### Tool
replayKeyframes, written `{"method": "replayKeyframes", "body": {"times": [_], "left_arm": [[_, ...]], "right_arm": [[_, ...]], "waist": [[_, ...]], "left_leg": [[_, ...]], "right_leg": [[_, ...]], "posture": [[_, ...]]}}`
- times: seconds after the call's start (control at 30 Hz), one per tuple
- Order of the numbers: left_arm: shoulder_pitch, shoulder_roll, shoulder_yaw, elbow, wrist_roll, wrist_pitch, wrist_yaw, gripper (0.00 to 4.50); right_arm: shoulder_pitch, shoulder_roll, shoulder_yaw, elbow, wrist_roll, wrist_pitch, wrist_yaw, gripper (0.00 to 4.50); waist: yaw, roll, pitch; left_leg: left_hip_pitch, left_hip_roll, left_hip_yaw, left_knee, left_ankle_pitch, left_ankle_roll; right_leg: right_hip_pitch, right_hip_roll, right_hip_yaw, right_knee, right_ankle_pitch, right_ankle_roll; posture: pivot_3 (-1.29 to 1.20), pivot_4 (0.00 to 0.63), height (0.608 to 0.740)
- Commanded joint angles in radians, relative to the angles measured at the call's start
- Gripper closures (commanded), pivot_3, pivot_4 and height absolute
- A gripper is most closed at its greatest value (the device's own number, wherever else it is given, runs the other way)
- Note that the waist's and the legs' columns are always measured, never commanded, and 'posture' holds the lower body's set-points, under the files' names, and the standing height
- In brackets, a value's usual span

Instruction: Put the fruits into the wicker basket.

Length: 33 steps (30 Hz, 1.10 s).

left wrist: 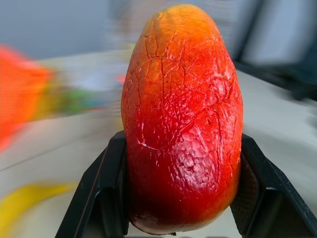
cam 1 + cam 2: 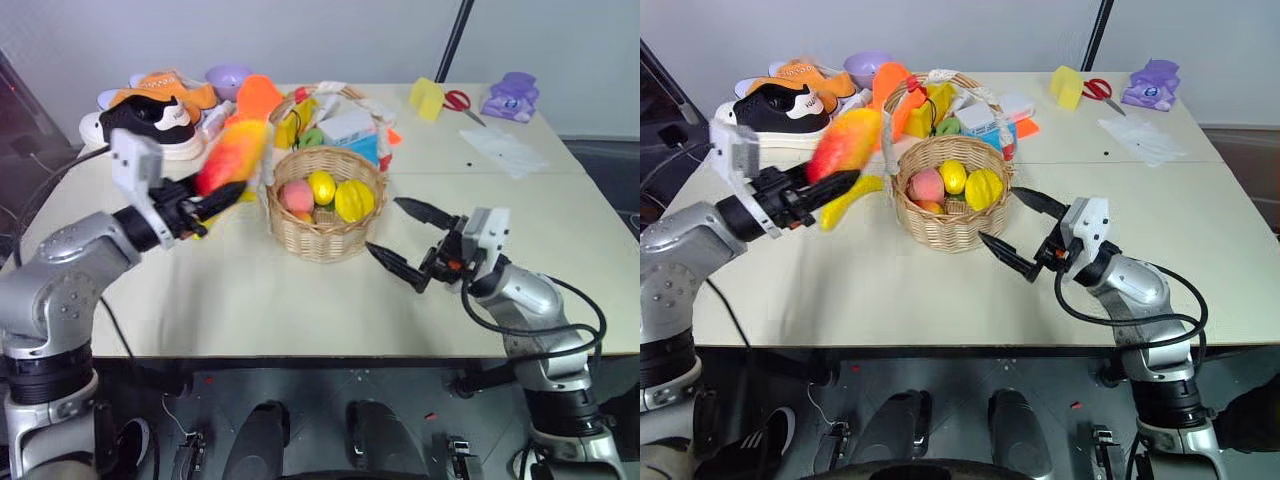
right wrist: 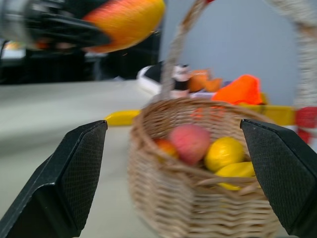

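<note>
Left wrist view: left gripper (image 1: pixel 181 198) pinches a cracked-skinned red-orange mango (image 1: pixel 183 119); right gripper (image 2: pixel 400 240) spread.

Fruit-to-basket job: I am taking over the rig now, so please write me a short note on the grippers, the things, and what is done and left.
Left gripper: shut on the mango, held above the table, left of the wicker basket.
Right gripper: open, holding nothing, just right of the basket.
Done: peach, lemon and yellow fruit lie in the basket.
Left: carry the mango over the rim and release it; then the banana, lying on the table left of the basket.
</note>
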Motion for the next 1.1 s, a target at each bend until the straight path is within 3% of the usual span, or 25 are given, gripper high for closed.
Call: {"method": "replayKeyframes", "body": {"times": [0.03, 0.17, 0.37, 0.43, 0.53, 0.67, 0.83, 1.0, 1.1], "left_arm": [[-0.085, -0.127, -0.121, 0.051, 0.023, -0.005, 0.066, 2.50], [-0.203, -0.245, -0.220, 0.242, 0.225, -0.118, 0.193, 2.50], [-0.270, -0.380, -0.242, 0.414, 0.316, -0.194, 0.259, 2.50], [-0.266, -0.427, -0.207, 0.433, 0.282, -0.174, 0.265, 1.48], [-0.257, -0.422, -0.230, 0.396, 0.293, -0.168, 0.231, 0.06], [-0.226, -0.371, -0.203, 0.309, 0.279, -0.141, 0.212, 0.06], [-0.115, -0.311, -0.133, 0.112, 0.164, -0.062, 0.182, 0.06], [0.072, -0.091, -0.003, -0.041, 0.176, -0.064, 0.131, 0.06], [0.175, -0.018, 0.085, -0.048, 0.164, -0.064, 0.117, 0.06]], "right_arm": [[-0.016, -0.009, -0.032, -0.009, -0.002, -0.018, -0.004, 0.00], [-0.002, -0.024, -0.054, -0.018, -0.004, -0.011, -0.016, 0.00], [0.041, -0.009, -0.046, -0.065, -0.017, -0.011, -0.053, 0.00], [0.047, -0.002, -0.048, -0.076, -0.018, -0.009, -0.069, 0.00], [0.058, -0.005, -0.046, -0.088, -0.016, -0.005, -0.072, 0.00], [0.056, -0.010, -0.051, -0.082, -0.012, -0.005, -0.070, 0.00], [0.053, -0.011, -0.051, -0.075, -0.002, -0.002, -0.059, 0.00], [0.078, -0.021, -0.044, -0.108, 0.025, 0.022, -0.036, 0.00], [0.160, -0.050, -0.030, -0.176, 0.042, 0.037, 0.006, 0.00]], "waist": [[0.002, 0.000, 0.000], [0.002, -0.001, 0.001], [-0.001, -0.001, 0.001], [0.000, -0.001, 0.001], [-0.001, -0.001, 0.001], [-0.003, -0.001, 0.001], [-0.002, -0.001, 0.001], [-0.006, 0.000, 0.001], [0.002, 0.000, 0.001]], "left_leg": [[0.000, -0.001, 0.002, 0.000, 0.000, 0.000], [-0.002, -0.002, 0.000, 0.002, 0.000, 0.000], [-0.002, -0.001, 0.000, -0.001, 0.000, 0.000], [-0.002, -0.001, 0.000, -0.001, 0.000, 0.000], [-0.003, -0.001, 0.000, 0.000, 0.000, 0.000], [-0.003, -0.001, 0.000, 0.000, 0.000, 0.000], [-0.002, 0.000, 0.000, -0.001, 0.000, 0.000], [-0.002, 0.001, 0.000, -0.001, 0.000, 0.000], [-0.002, 0.001, 0.000, -0.001, 0.000, 0.000]], "right_leg": [[0.000, 0.001, 0.000, 0.000, 0.000, 0.000], [0.000, 0.003, -0.001, 0.000, 0.002, 0.003], [-0.002, 0.005, -0.001, 0.001, 0.002, 0.004], [-0.003, 0.005, -0.001, 0.001, 0.002, 0.004], [-0.003, 0.005, -0.001, 0.001, 0.002, 0.004], [-0.003, 0.005, -0.001, 0.001, 0.002, 0.004], [-0.003, 0.005, -0.001, 0.001, 0.002, 0.004], [-0.004, 0.005, 0.000, 0.001, 0.002, 0.004], [-0.004, 0.005, 0.000, 0.001, 0.000, 0.000]], "posture": [[0.00, 0.150, 0.740], [0.00, 0.150, 0.740], [0.00, 0.150, 0.740], [0.00, 0.150, 0.740], [0.00, 0.150, 0.740], [0.00, 0.150, 0.740], [0.00, 0.150, 0.740], [0.00, 0.150, 0.740], [0.00, 0.150, 0.740]]}}
